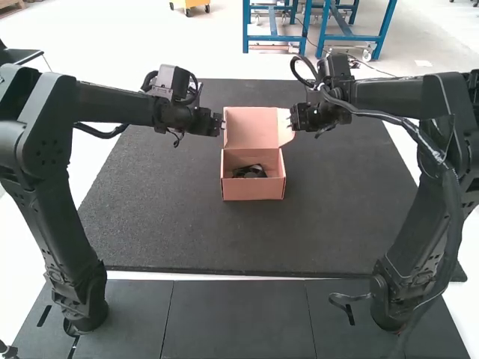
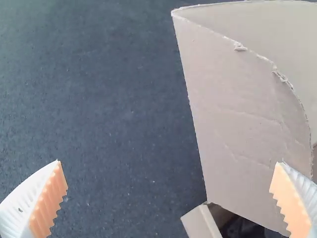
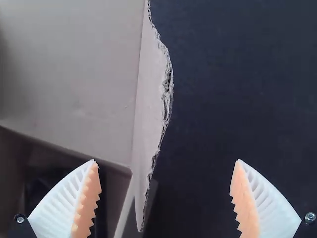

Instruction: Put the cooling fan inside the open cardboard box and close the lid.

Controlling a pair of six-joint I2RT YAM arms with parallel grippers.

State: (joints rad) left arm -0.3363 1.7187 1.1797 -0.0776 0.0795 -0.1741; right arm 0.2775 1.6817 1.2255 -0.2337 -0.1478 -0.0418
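Black mat bears box with fan; left pincer and right pincer gape beside raised lid.

No text, label, number or sign can be read anywhere.

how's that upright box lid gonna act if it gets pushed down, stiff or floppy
Probably fairly stiff: the lid stands upright as a flat panel, so it should hinge at its fold rather than flop. Its torn edge suggests thin cardboard that may buckle under a one-sided push. The box looks light and could slide on the mat.
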